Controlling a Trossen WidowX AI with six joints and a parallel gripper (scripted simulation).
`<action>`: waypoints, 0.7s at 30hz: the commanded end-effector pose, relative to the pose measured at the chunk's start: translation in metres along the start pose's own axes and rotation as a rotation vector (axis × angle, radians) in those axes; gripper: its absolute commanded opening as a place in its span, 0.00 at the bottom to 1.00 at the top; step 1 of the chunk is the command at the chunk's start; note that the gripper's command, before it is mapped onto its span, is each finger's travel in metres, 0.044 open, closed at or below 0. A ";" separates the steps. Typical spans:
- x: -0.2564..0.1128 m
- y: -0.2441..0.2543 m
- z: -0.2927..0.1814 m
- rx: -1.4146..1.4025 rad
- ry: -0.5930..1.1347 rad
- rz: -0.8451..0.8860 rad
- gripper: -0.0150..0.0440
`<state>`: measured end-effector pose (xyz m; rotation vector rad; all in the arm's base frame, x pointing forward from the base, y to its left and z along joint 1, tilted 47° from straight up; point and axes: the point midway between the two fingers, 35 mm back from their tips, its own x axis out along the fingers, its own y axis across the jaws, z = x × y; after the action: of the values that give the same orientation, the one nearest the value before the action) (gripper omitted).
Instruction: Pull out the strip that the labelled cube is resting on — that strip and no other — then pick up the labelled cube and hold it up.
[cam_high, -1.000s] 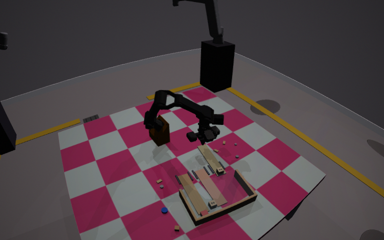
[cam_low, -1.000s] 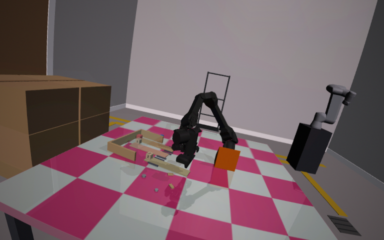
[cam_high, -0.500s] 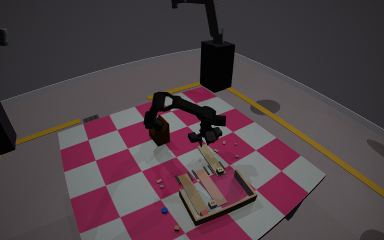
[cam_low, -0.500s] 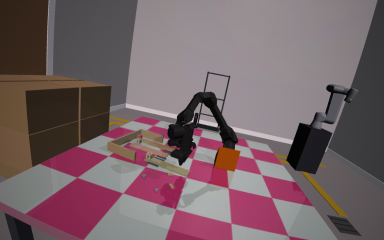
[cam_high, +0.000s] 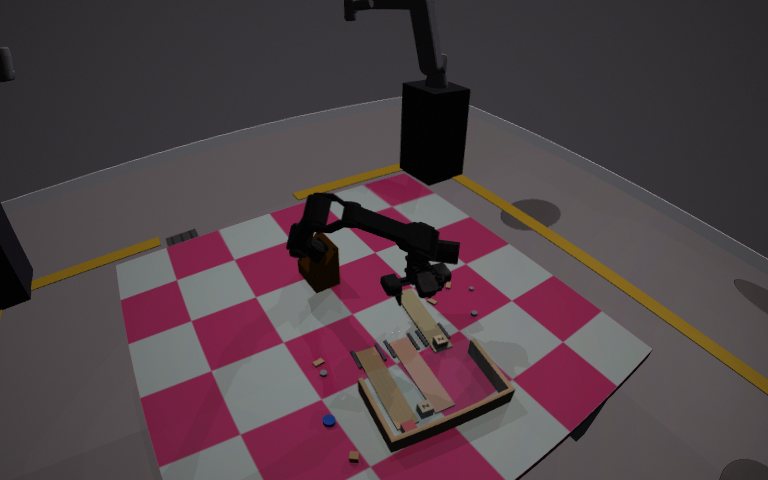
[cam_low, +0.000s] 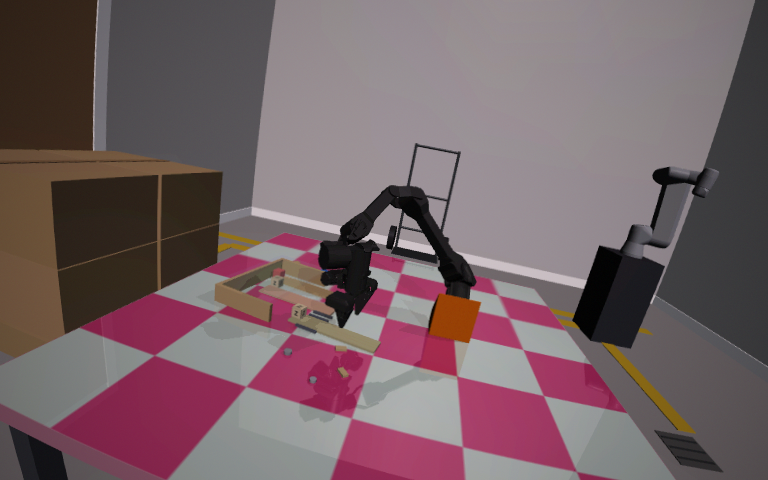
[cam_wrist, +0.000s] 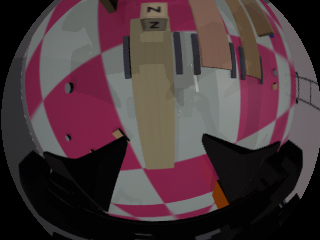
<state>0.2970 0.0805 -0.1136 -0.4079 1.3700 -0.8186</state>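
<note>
Where the strip is drawn out, hand (cam_high: 415, 291) (cam_low: 350, 318) (cam_wrist: 166, 139): wide, nothing gripped | labelled cube (cam_high: 440, 341) (cam_low: 299, 310) (cam_wrist: 154, 17): atop pale strip's (cam_high: 421, 313) (cam_low: 343, 333) (cam_wrist: 153, 100) far end | I'd centre over cube, descend straight, close squarely, lift gently.

Top view: dim overall; walls dark grey, arm (cam_high: 379, 221) (cam_low: 433, 232) near black with little detail. Exterior view: brighter, back wall (cam_low: 509, 113) palest; arm's shadow falls toward six o'clock on the glossy table (cam_high: 249, 396) (cam_low: 271, 435) (cam_wrist: 75, 115). Light source out of view. Wrist view: strong fisheye curvature, black corners, soft detail, pale streak near one o'clock of centre.
</note>
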 end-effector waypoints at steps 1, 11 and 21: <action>-0.003 0.001 0.017 0.000 -0.008 0.002 1.00; -0.006 0.001 0.045 0.001 -0.009 0.002 1.00; -0.010 0.002 0.074 0.001 -0.009 0.001 1.00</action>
<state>0.3556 0.0741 -0.0978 -0.4063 1.3669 -0.8188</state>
